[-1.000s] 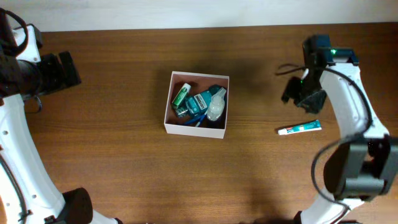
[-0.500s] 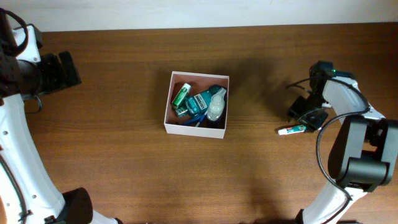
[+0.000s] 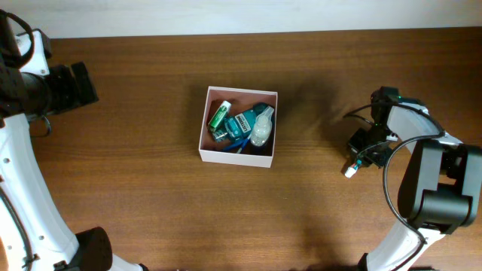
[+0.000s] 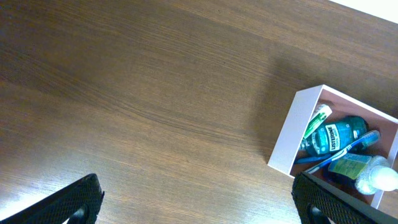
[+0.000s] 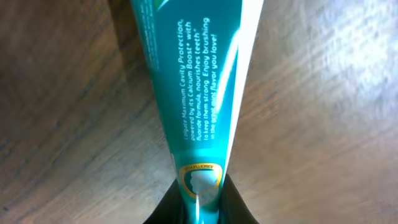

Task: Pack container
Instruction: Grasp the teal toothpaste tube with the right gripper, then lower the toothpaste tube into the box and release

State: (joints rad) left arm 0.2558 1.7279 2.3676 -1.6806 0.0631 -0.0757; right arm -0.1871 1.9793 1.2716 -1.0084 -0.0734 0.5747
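Overhead: container (image 3: 235,158) is sitting at frame centre on table (image 3: 151,203), w/ green tube (image 3: 219,115) and teal mouthwash bottle (image 3: 241,124) lying inside. Left gripper (image 3: 84,84) is hanging at upper left, well apart from the box. Right gripper (image 3: 367,148) is low at centre right, holding toothpaste tube (image 3: 351,170); only the white cap end is showing.

Left wrist: left gripper (image 4: 196,193) is holding its fingers (image 4: 74,199) wide apart at the bottom corners. Container (image 4: 283,140) is lying at the right edge, blue toothbrush (image 4: 339,152) in it.

Right wrist: right gripper (image 5: 199,202) is clamping the teal toothpaste tube (image 5: 199,93) at bottom centre, the tube running up-frame over wood.
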